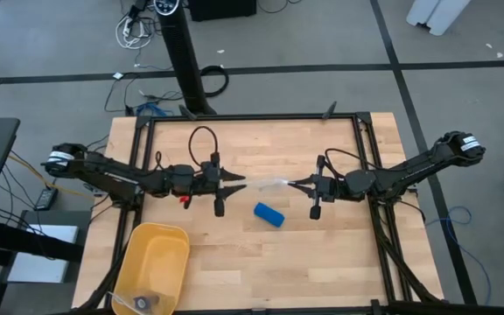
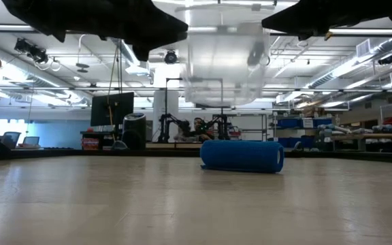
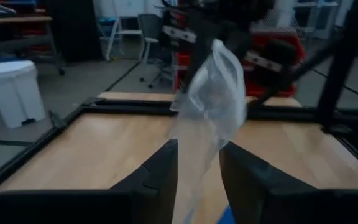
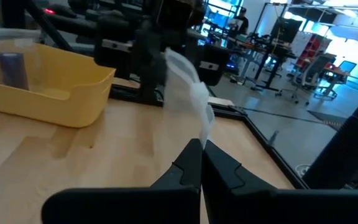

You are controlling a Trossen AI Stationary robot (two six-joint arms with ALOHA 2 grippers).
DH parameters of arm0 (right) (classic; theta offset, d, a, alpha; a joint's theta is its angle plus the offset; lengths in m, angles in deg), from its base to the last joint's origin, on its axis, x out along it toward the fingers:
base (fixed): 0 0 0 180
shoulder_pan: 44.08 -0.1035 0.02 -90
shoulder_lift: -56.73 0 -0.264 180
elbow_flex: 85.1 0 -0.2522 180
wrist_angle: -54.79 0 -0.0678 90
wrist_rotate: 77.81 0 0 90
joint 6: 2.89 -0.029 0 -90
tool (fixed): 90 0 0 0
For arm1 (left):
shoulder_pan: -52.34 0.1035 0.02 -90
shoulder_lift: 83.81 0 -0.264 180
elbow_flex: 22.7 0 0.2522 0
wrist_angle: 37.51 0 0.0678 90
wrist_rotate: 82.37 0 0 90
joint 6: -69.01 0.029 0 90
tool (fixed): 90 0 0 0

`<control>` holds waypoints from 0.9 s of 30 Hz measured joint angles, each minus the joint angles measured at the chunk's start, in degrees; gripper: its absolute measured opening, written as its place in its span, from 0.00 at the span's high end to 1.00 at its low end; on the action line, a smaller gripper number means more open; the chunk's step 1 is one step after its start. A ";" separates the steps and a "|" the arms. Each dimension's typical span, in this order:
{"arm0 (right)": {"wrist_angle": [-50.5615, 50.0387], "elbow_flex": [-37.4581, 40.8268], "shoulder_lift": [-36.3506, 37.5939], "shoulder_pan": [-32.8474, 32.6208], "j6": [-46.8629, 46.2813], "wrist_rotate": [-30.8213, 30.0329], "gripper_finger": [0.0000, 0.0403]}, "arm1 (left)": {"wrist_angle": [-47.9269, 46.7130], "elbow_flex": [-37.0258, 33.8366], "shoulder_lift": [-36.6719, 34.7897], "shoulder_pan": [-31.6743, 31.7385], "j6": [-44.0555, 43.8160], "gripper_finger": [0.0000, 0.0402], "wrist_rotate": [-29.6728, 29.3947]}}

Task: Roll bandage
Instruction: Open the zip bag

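One bandage (image 1: 269,214) lies below both jaws.

1 bandage (image 1: 269,214) – 1 plastic bag (image 1: 265,184) – 1 yellow bin (image 1: 151,267) – 2 arms.

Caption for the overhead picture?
One robot hand holds a clear bag above a rolled blue bandage.

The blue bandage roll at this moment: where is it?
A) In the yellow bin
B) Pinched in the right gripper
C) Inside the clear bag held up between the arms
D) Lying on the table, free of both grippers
D. The bandage lies rolled on the wooden table, below the clear plastic bag held by the right gripper.
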 joint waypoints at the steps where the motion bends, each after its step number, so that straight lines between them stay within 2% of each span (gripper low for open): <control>1: 0.23 0.00 0.00 0.00 0.01 0.03 1.00 | -0.51 0.00 -0.12 -0.63 0.15 0.68 0.18; 6: 0.72 0.02 0.00 -0.62 0.62 0.24 1.00 | -0.92 -0.02 -0.19 -3.41 3.64 0.66 0.47; 19: 0.79 0.02 0.00 -2.12 0.97 -0.40 1.00 | 1.85 -0.02 -0.26 -5.93 6.80 0.66 -1.77; 27: 1.94 0.04 0.00 -2.10 0.20 -1.04 1.00 | 0.49 -0.04 -0.40 -8.10 8.84 0.66 -6.23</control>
